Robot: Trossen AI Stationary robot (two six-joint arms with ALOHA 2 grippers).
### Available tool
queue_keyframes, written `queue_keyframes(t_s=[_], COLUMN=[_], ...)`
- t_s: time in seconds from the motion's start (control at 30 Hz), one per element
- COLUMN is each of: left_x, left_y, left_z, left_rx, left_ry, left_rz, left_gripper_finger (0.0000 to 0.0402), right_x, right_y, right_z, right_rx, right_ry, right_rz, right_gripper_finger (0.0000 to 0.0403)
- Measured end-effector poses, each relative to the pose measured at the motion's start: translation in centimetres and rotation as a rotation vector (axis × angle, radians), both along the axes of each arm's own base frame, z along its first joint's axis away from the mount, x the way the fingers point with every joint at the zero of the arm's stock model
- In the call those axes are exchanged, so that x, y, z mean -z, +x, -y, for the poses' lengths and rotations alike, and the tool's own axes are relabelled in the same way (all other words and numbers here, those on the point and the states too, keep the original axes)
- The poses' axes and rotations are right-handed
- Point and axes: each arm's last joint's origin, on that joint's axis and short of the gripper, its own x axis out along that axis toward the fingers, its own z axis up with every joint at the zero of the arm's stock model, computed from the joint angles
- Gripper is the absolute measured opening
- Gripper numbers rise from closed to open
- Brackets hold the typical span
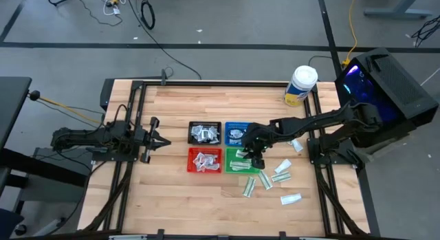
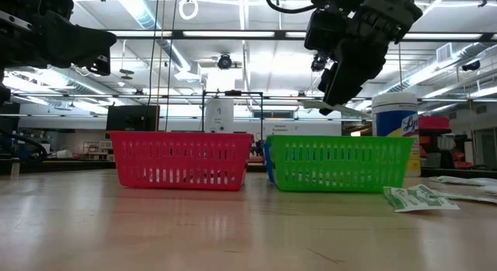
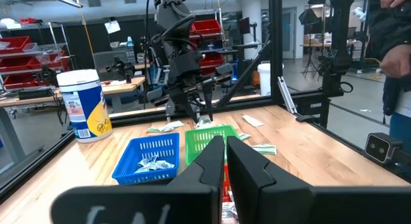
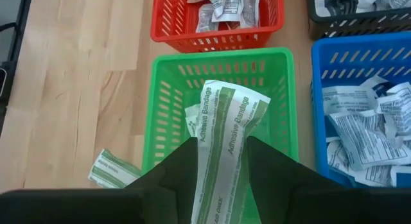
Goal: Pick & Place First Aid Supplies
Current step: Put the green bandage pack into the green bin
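The right gripper point(image 4: 221, 156) hung directly over the green tray point(image 1: 242, 161), its two dark fingers point(image 4: 176, 166) clenched on a long white-and-green adhesive bandage packet point(image 4: 225, 134); the packet hung between the jaws above the tray's open top, raised clear of the tray floor; more packets of the same kind lay inside the green tray, and one lay on the table just outside the tray's wall point(image 4: 112, 169).

Several more white-and-green packets point(image 1: 275, 179) were scattered on the wooden table point(image 1: 172, 192) beside the green tray, on the side away from the red tray point(image 1: 205, 160); the red tray stood just beside the green tray and held small white packets; the blue tray point(image 1: 234, 133) stood just beside the green tray too and held squarish white packets with bluish print; the black tray point(image 1: 204, 133) stood beside the blue one, diagonal to the green tray.

A white jar with a yellow label point(image 1: 300, 85) stood well apart from the green tray, near the table's far edge.

The left gripper point(image 1: 161, 139) waited well apart from the green tray, beyond the red and black trays, its fingers pressed together and empty.
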Motion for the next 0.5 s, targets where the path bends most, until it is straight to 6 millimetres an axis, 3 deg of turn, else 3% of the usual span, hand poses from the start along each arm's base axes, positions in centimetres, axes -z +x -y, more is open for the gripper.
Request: queue_keyframes(t_s=[0.23, 0.5], left_x=[-0.01, -0.01], left_y=[0.00, 0.00], left_z=[0.00, 0.00], left_rx=[0.000, 0.000], left_ry=[0.000, 0.000], left_rz=[0.000, 0.000], left_gripper_finger=[0.0025, 0.0025], right_x=[0.02, 0.02], right_y=[0.07, 0.07], right_z=[-0.05, -0.05], right_rx=[-0.016, -0.016], right_ry=[-0.010, -0.009], right_rz=[0.010, 0.010], right_gripper_finger=[0.0139, 0.0186])
